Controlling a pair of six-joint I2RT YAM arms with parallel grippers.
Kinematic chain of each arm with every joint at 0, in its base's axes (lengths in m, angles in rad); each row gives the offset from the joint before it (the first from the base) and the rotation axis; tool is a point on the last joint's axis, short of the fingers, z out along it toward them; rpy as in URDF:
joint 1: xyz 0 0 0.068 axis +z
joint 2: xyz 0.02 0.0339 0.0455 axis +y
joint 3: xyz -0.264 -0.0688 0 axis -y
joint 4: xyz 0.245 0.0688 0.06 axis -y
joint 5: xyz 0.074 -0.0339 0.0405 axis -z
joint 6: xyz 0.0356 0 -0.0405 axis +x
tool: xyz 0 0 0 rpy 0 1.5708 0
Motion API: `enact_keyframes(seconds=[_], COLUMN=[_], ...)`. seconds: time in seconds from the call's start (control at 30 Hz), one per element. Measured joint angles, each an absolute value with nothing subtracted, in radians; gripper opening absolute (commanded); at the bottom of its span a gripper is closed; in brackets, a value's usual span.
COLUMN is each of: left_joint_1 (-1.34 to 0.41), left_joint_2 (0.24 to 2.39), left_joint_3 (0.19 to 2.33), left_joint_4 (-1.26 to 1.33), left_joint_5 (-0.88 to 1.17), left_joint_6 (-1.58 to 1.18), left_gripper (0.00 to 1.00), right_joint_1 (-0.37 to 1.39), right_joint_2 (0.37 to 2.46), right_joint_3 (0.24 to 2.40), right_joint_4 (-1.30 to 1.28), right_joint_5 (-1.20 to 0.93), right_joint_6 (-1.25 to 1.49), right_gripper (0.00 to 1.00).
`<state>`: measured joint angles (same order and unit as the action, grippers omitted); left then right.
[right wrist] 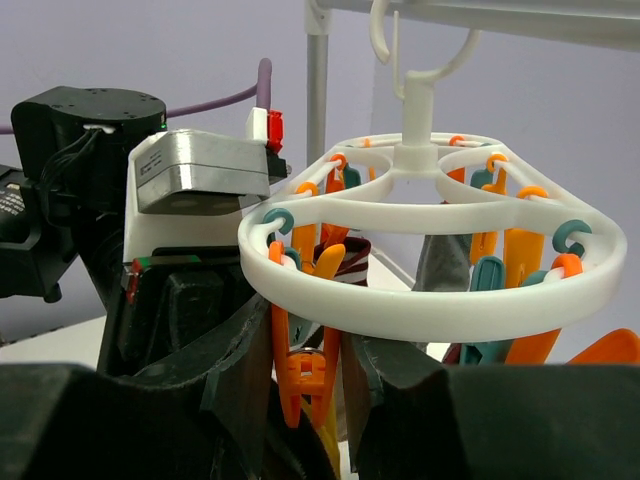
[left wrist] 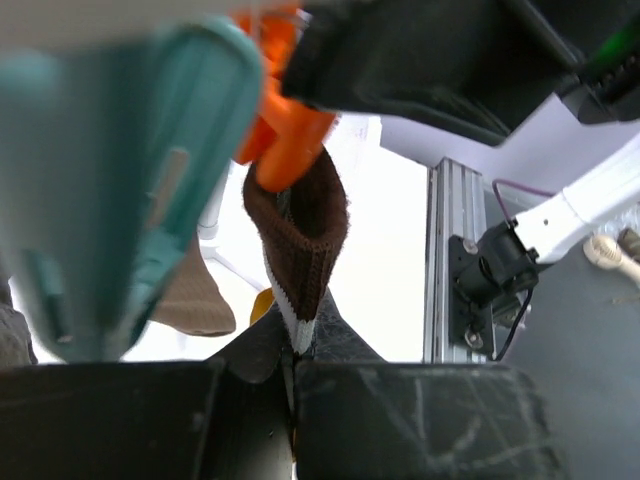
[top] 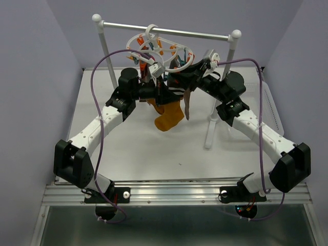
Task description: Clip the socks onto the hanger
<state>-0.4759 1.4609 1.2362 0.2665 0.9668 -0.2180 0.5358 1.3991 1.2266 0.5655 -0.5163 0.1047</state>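
hanger [right wrist: 430, 318]: white oval ring, hooked over the crossbar [top: 169, 32] of the rack [top: 105, 51]; upper centre of the top view, centre to right of the right wrist view; orange and teal clips dangling all round its rim.
left gripper [left wrist: 294, 372]: bottom centre of the left wrist view; fingers pressed together, pinching the mustard-orange sock just below its brown cuff.
top of the mustard-orange sock [left wrist: 300, 220]: centre of the left wrist view; ribbed brown cuff uppermost, white stripe running down into the closed fingers; upper edge of the cuff touching the lower end of the orange clip; whether the clip bites the fabric, cannot tell.
right gripper [right wrist: 307, 375]: lower centre of the right wrist view, under the near rim of the ring; fingers set either side of the orange clip and closed against it.
orange clip [right wrist: 303, 385]: hanging from the near left of the ring, squeezed between the right fingers.
teal clip [left wrist: 130, 180]: blurred, very near the lens, filling the left of the left wrist view.
mustard-orange sock [top: 169, 118]: hanging below the two grippers, centre of the top view, above the table [top: 143, 154].
dark sock [top: 188, 105]: narrow, hanging just right of the mustard-orange one.
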Motion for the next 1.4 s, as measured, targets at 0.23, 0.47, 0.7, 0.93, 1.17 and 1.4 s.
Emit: enact_keyframes(seconds=[0.23, 0.47, 0.7, 0.93, 1.17, 1.4], left_joint_1=[-0.476, -0.476, -0.475, -0.474, -0.463, -0.458], left_joint_2=[1.461, 1.461, 1.461, 1.461, 1.497, 1.504], left_joint_3=[1.236, 1.236, 1.236, 1.237, 1.287, 1.287], left_joint_4=[0.244, 0.226, 0.242, 0.244, 0.228, 0.237], left_joint_5=[1.011, 1.01, 1.02, 1.026, 0.96, 0.915], left_joint_6=[-0.157, -0.123, -0.111, -0.093, -0.183, -0.258], left_gripper=[0.0, 0.0, 0.0, 0.0, 0.0, 0.0], right_joint_1=[0.536, 0.536, 0.536, 0.536, 0.536, 0.536], right_joint_2=[1.399, 1.375, 1.34, 1.333, 1.333, 1.333], right_joint_3=[1.227, 1.204, 1.194, 1.194, 1.194, 1.194], right_joint_4=[0.565, 0.557, 0.545, 0.538, 0.535, 0.525], right_joint_5=[-0.531, -0.54, -0.55, -0.552, -0.562, -0.572], right_joint_6=[0.09, 0.078, 0.062, 0.048, 0.044, 0.04], right_gripper=[0.01, 0.01, 0.01, 0.01, 0.01, 0.01])
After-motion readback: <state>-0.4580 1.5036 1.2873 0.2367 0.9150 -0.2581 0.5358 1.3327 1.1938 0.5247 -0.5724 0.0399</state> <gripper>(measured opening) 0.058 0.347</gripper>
